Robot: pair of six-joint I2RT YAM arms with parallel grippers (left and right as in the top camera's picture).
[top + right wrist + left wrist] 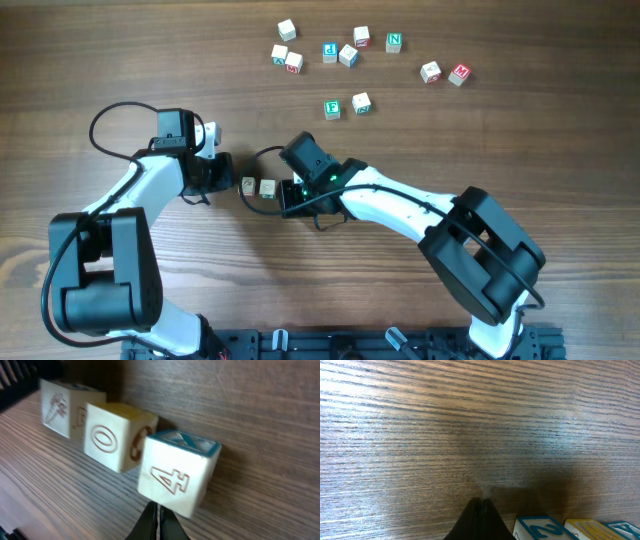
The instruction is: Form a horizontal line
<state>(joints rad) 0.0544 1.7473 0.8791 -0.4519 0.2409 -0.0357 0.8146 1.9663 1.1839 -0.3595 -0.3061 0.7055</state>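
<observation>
Three pale letter cubes lie in a short row. The right wrist view shows a cube with a drawing [67, 406], a "0" cube [116, 435] and a "4" cube [176, 474], close side by side and slightly staggered. Overhead, two of them show [248, 186] [268, 187]; the third is hidden under my right gripper [288, 200]. The right gripper [159, 510] is shut and empty, its tips against the "4" cube's near face. My left gripper [225, 180] is shut and empty just left of the row. In the left wrist view its tips [482, 506] sit beside a blue "2" face [542, 528].
Several loose letter cubes lie scattered at the table's far side, among them a green F cube [332, 108], a green N cube [394, 42], a blue-letter cube [330, 52] and a red-faced cube [459, 74]. Both arms reach in from the near edge.
</observation>
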